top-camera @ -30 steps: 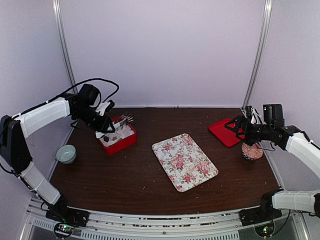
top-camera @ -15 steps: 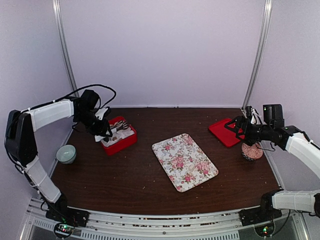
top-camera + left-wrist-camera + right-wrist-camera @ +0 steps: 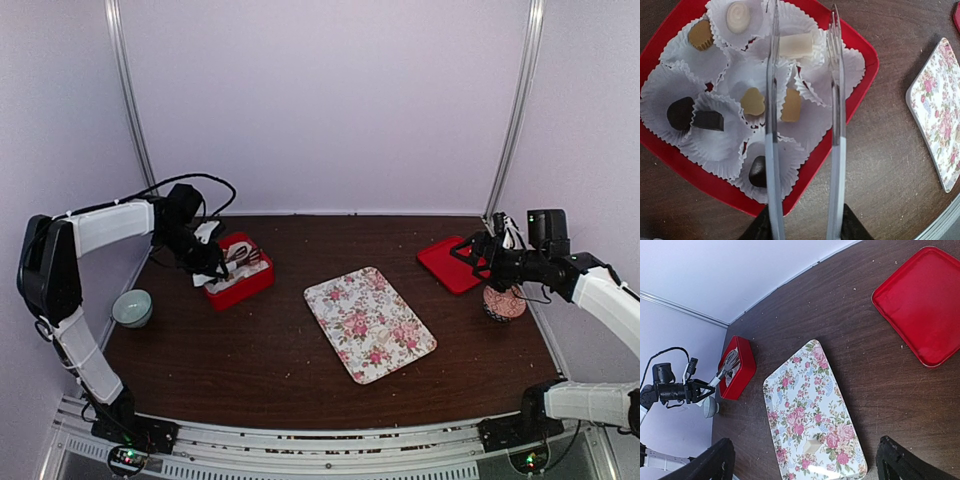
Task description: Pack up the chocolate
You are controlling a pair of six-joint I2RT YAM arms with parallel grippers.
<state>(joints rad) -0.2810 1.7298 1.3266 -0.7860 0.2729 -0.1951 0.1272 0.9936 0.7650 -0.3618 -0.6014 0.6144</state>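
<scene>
The chocolate lies in white paper cups inside a red box (image 3: 852, 35), at the back left in the top view (image 3: 250, 285). I see tan lumps (image 3: 753, 101) (image 3: 790, 105), dark lumps (image 3: 680, 113) (image 3: 758, 171) and a pale bar (image 3: 796, 45). My left gripper (image 3: 802, 225) (image 3: 205, 262) is partly open, holding metal tongs (image 3: 836, 125). The tong arms stand apart over the cups and hold nothing. One pale lump (image 3: 813, 445) lies on the floral tray (image 3: 805, 400). My right gripper (image 3: 807, 462) (image 3: 478, 258) is open and empty, high above the table.
The floral tray (image 3: 369, 323) lies mid-table. A red lid (image 3: 450, 263) (image 3: 925, 305) lies at the back right, with a pink patterned bowl (image 3: 503, 302) beside it. A grey-green bowl (image 3: 132, 307) stands at the left edge.
My left gripper has lowered and drawn back a little, bringing the tongs down over the red box. The right arm has not moved.
</scene>
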